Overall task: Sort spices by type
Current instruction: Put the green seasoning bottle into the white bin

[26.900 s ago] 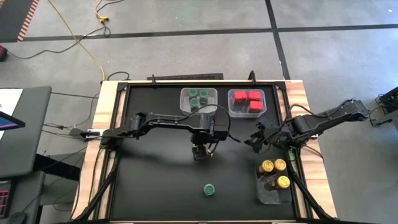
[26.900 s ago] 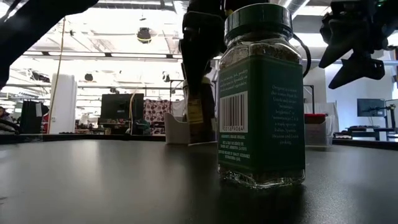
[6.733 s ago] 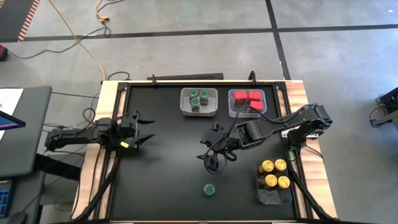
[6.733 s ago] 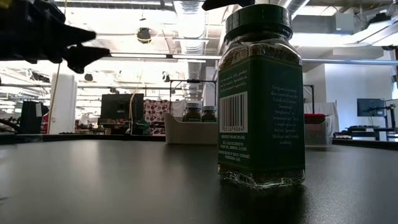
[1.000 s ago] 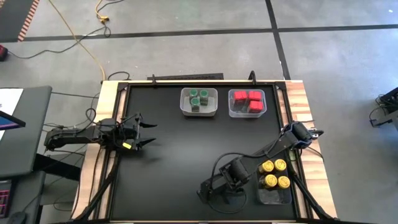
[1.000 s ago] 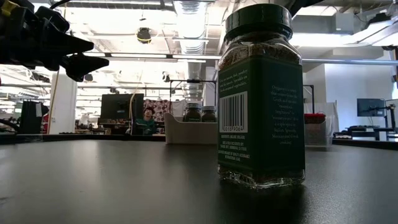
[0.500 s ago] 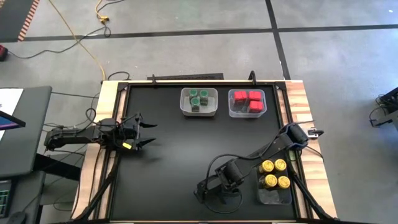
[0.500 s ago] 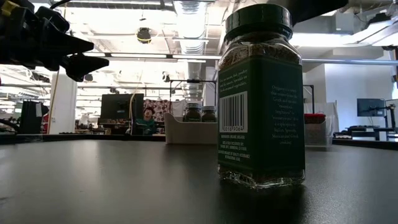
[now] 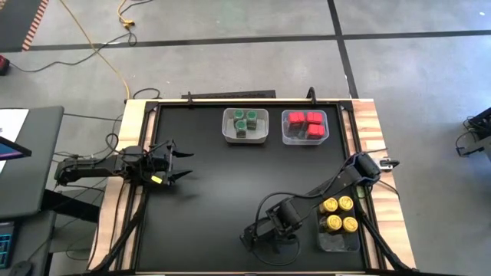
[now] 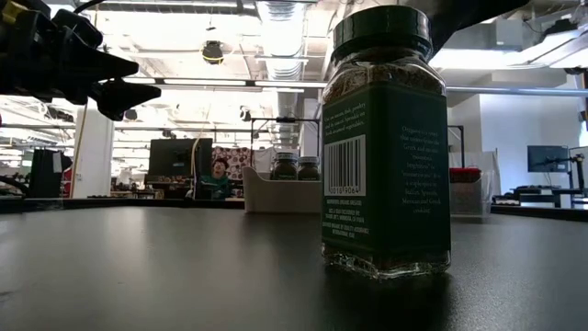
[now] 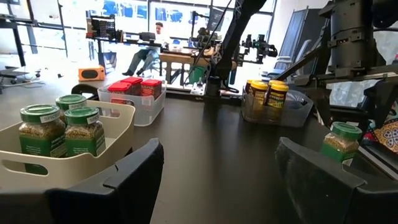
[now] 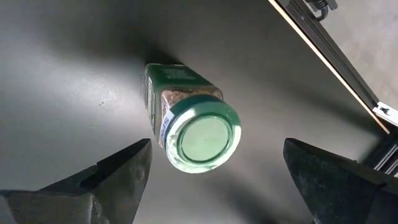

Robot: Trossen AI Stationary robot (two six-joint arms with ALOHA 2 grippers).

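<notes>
The right gripper point(image 12: 211, 171) is held directly above a lone green-lidded jar point(image 12: 198, 137), its two fingers point(image 12: 115, 171) spread wide to either side of the lid and clear of it; nothing is gripped. The jar is seen standing upright on the black table point(image 9: 207, 184) near the front edge, slightly left of a clear bin point(image 9: 338, 226) holding four yellow-lidded jars point(image 9: 338, 214). In the low view the same jar point(image 10: 386, 142) fills the foreground, with the dark arm just over its lid. At the back of the table, a white bin point(image 9: 245, 126) with three green-lidded jars point(image 9: 245, 122) is placed beside a clear bin point(image 9: 304, 128) with red boxy containers point(image 9: 305, 123). The left gripper point(image 9: 178, 162) is parked at the table's left edge, fingers apart and empty, well away from the jars.
</notes>
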